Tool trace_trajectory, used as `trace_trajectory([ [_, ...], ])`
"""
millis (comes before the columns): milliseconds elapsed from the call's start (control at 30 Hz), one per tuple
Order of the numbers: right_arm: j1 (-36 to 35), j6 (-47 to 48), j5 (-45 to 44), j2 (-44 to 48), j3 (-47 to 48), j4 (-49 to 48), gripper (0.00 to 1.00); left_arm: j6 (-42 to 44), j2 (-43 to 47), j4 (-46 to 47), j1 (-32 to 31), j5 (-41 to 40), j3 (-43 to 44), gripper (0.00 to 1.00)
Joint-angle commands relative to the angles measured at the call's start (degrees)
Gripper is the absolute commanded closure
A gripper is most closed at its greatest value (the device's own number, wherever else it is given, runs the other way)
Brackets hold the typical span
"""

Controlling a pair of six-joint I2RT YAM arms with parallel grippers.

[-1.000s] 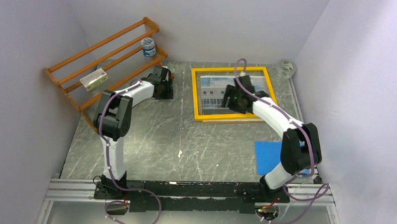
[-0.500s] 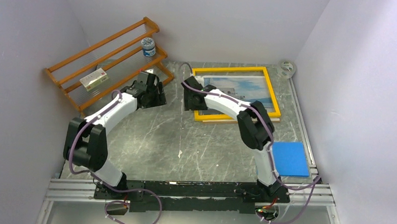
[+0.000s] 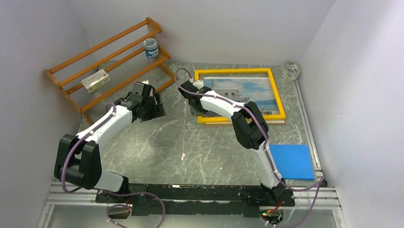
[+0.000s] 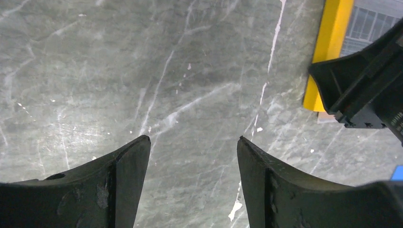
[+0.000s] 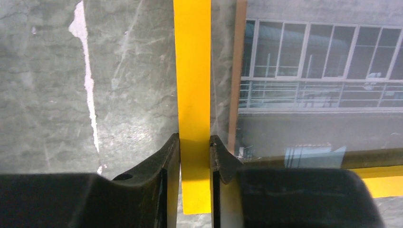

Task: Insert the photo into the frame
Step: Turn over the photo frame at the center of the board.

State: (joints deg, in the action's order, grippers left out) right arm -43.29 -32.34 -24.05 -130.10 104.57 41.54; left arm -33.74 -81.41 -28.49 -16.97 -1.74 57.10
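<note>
Two black fingers (image 5: 166, 161) of the right gripper (image 5: 195, 140) are pinching the flat yellow left bar of the frame (image 5: 191, 71), close to its near-left corner. Just inside that bar, a thin brown board edge (image 5: 240, 71) is showing beside the photo (image 5: 323, 71), whose glossy print of windows and railings is lying within the frame's rectangle. The frame is resting flat on the veined grey marble table (image 4: 95, 71), on its far right part. The left gripper (image 4: 192, 156) is hovering over the stone near the frame's left side, its curved jaws spread wide.
</note>
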Motion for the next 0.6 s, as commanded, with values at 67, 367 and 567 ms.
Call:
trace_trajectory([
  [67,-0.84,-0.75,3.56,4.49,0.28,-0.3,0.88,-2.21,3.05,6.54,0.27,8.33,-1.9,0.24],
  [367,-0.89,-1.77,11.07,17.61,-8.07,-3.78,0.89,-8.21,-0.49,10.19,3.57,20.33,2.14,0.06],
  [567,-1.08,-0.3,17.0,27.46,-19.56,-11.3,0.89,-11.54,-5.74,16.8,5.36,30.56,4.47,0.06],
])
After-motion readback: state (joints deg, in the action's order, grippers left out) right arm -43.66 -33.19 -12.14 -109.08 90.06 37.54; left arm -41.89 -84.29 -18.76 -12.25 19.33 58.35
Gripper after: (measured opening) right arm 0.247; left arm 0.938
